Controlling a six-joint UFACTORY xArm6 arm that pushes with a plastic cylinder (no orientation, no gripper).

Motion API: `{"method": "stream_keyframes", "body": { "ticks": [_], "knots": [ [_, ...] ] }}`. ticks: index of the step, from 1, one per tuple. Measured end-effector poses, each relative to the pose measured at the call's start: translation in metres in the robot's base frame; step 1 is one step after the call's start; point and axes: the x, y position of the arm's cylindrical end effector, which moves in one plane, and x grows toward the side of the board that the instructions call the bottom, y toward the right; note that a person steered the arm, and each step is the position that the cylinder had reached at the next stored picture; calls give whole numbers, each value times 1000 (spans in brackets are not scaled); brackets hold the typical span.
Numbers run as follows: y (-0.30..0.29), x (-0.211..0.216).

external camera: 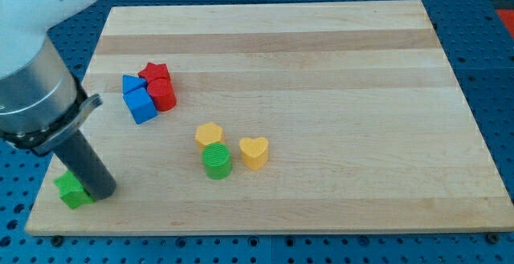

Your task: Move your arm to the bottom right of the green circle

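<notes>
Lower left on the wooden bench [337,55], my tip [103,192], holding nothing, touches a green block [72,192]; the green circular block [216,161] lies well rightward.

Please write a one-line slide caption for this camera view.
My tip rests beside a green block, far left of the green circle.

Your tip [102,193] sits btm-left by a green block [74,191], well left of green circle [216,161].
</notes>
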Motion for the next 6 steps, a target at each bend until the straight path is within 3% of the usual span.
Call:
{"method": "stream_keyframes", "body": {
  "ticks": [2,6],
  "knots": [
    [11,0],
    [142,20]
  ]
}}
